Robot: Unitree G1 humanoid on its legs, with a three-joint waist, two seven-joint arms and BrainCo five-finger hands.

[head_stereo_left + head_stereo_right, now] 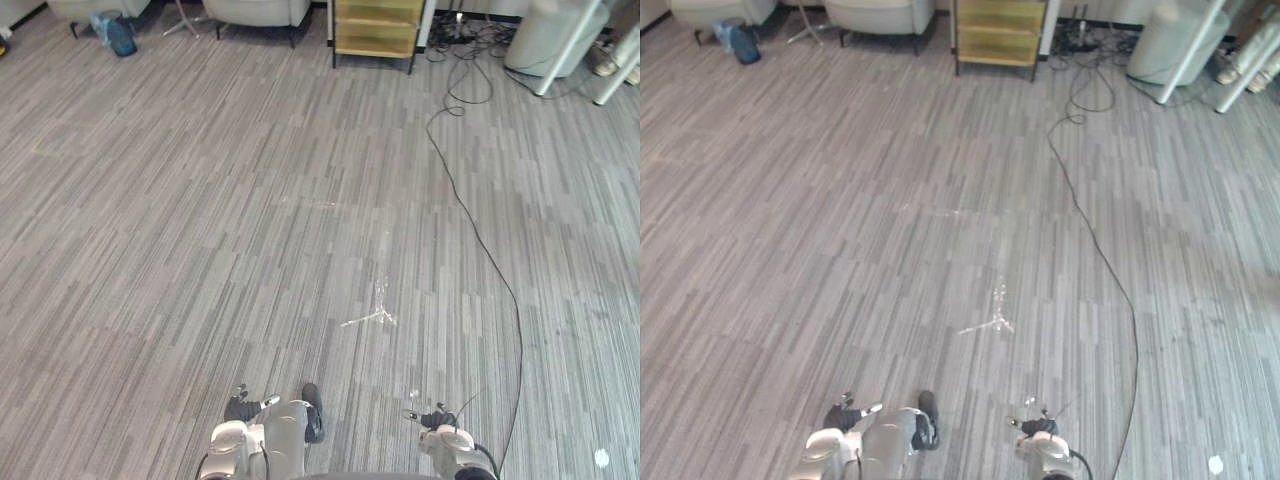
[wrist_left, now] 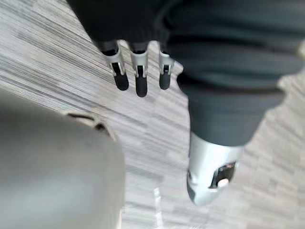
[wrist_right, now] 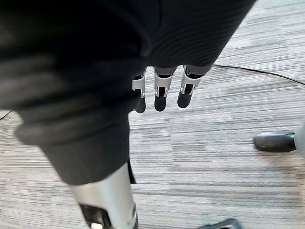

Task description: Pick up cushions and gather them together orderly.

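My left hand [image 1: 242,406] hangs low at the bottom edge of the left eye view, over grey striped carpet [image 1: 250,250]. In its wrist view its fingers [image 2: 138,71] point straight down at the carpet and hold nothing. My right hand [image 1: 436,419] hangs the same way at the lower right. Its fingers [image 3: 162,90] are straight too, with carpet and a black cable past them. Both hands are open and apart from each other.
Two pale armchairs [image 1: 255,10] stand along the far wall, with a blue bag [image 1: 118,35] beside the left one. A wooden shelf unit [image 1: 378,28] stands at the far middle. A grey bin and white legs [image 1: 550,35] are at the far right. A white tape mark [image 1: 378,315] lies mid-floor.
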